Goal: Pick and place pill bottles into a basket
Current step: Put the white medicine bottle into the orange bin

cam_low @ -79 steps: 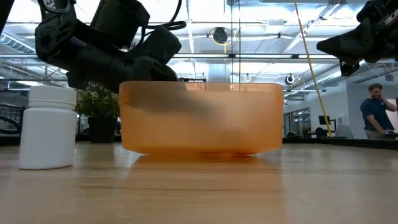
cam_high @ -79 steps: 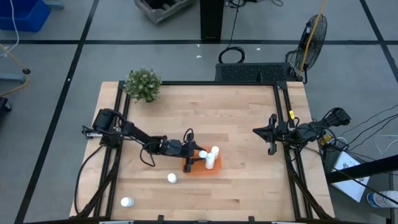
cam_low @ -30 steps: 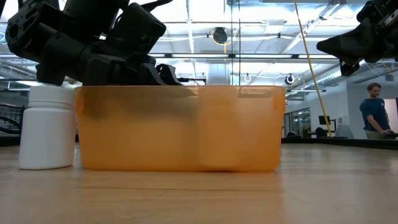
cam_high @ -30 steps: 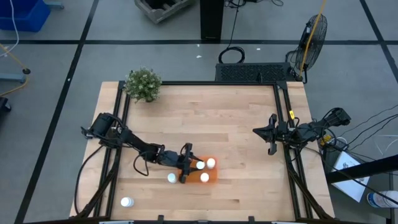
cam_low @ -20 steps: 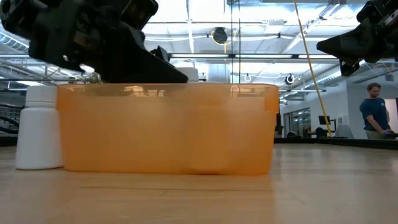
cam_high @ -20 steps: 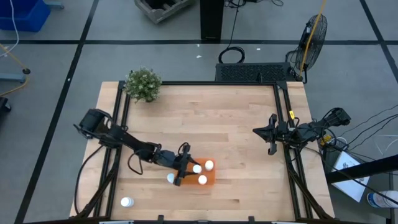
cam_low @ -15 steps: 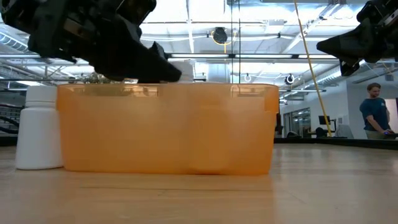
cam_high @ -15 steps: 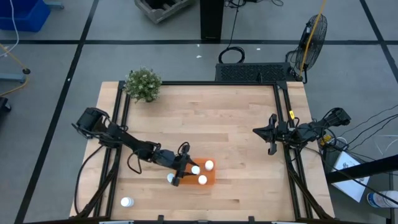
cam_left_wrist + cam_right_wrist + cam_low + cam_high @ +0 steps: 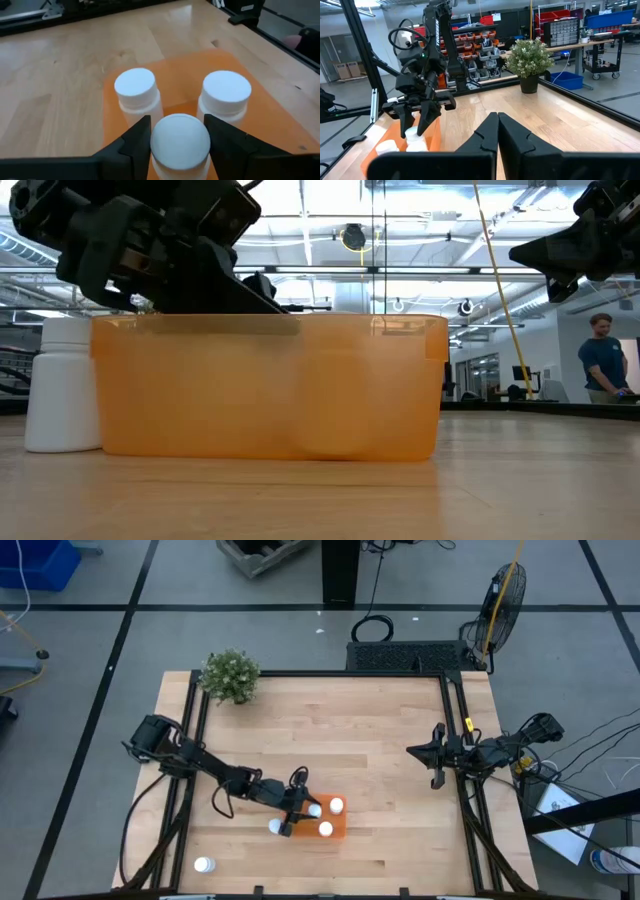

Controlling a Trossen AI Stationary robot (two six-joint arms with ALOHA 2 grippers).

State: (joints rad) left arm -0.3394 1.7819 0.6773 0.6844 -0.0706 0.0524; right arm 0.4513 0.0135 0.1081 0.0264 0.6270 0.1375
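The left pincer [image 9: 179, 131] grips a bottle [image 9: 180, 141] over the basket [image 9: 322, 821] near the desk's [image 9: 380, 740] front edge, two bottles [image 9: 136, 93] inside; the right pincer [image 9: 437, 753], fingers together, waits at the right edge

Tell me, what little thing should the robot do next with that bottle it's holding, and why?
Probably open the left gripper and let go. Its fingers sit either side of a pill bottle that is already over the orange basket, beside two other bottles standing inside. After that, two more wait on the table. The right gripper waits at the table's right edge.
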